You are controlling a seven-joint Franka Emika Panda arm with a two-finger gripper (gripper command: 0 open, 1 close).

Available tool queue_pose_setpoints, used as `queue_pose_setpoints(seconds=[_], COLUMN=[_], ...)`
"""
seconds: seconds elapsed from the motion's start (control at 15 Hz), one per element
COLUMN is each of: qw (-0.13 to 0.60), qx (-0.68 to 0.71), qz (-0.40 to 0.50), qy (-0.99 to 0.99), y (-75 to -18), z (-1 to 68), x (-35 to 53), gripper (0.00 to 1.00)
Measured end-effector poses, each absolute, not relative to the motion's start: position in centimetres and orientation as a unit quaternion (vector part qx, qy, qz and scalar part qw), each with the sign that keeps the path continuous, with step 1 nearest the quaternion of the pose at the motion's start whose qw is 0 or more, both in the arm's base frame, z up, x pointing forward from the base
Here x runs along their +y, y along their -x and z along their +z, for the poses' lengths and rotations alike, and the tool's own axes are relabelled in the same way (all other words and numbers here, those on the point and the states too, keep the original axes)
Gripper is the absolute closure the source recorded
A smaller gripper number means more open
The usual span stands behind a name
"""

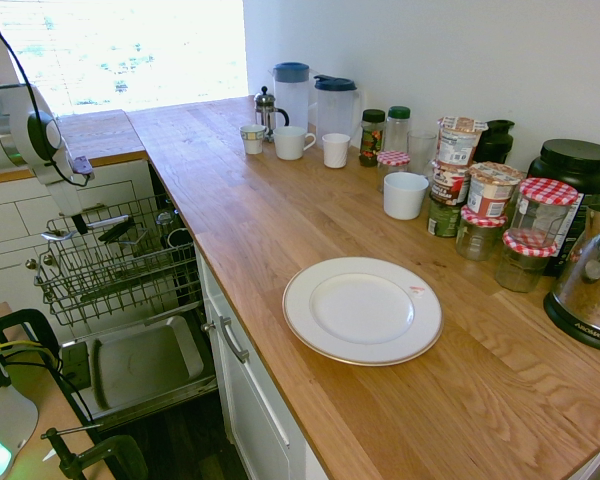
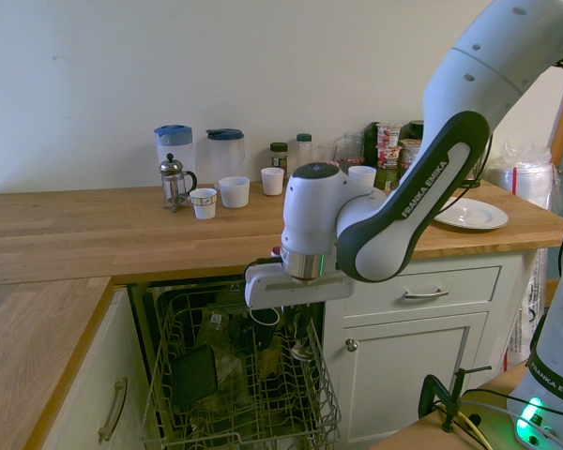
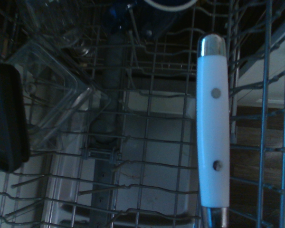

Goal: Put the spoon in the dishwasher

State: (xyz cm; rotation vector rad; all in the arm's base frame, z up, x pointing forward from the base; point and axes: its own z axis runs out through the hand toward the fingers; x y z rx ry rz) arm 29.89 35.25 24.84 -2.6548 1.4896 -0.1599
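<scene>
Pale butcher-block worktop (image 1: 250, 215) runs along the wall above your open dishwasher (image 1: 145, 365), its boards smooth and warm-grained. Your gripper (image 1: 81, 228) hangs over the wire rack (image 2: 249, 412), its fingers closed on what you can take for the spoon (image 3: 213, 128). You see its white handle over the rack from close by, slightly bulged, with two round rivets and shiny metal at both ends; its bowl is not clear to you. Expect it to be light and stiff, hard to damage, but likely to swivel in a narrow pinch because the surfaces look slick. Take hold where handle meets neck, squarely across the flat sides. Watch that it doesn't slip between the thin, rounded wires. Beside it you have a matte black, round-cornered container (image 3: 5, 118) and a glossy, clear angular tub (image 3: 57, 90).
</scene>
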Motion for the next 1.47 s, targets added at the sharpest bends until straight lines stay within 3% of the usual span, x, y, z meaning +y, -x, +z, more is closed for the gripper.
queue_pose_setpoints(seconds=[0.6,0.67,1.47], qw=[0.022,0.021,0.017], qx=[0.503,0.507,0.512], qz=[-0.014,-0.012,-0.027], qy=[0.864,0.861,0.859], y=[-35.9,-36.4,-38.0], z=[13.8,13.2,12.3], x=[36.4,36.4,35.9], gripper=[1.00,0.00,0.00])
